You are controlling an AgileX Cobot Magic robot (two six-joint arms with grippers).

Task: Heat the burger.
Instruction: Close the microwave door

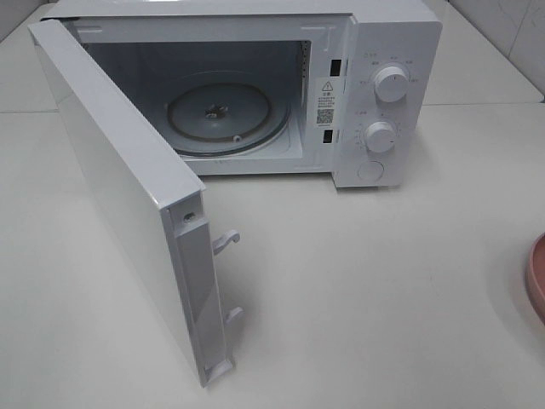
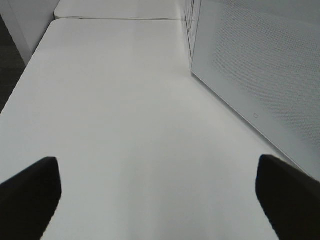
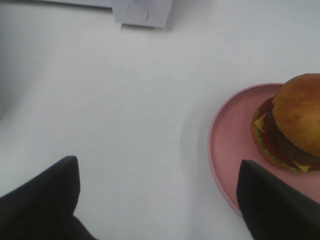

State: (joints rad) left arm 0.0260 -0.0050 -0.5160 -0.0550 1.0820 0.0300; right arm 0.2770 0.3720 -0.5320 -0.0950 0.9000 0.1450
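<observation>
Burger sits on the pink plate, off to the right of the microwave on the white table; in the right wrist view it sits upright, bun top up, layers of patty, red and green edge-on only because of the camera's slanted view. Only a sliver of the plate's rim shows at the right edge of the high view. Microwave door stands swung wide open to the left of the cavity; glass turntable inside, nothing on it. Two white knobs on the right panel. Bare tabletop lies between plate and microwave front. Right gripper hovers near the plate, jaws spread, grasping nothing. Left gripper hangs over bare table beside the door's outer face, jaws released wide.
</observation>
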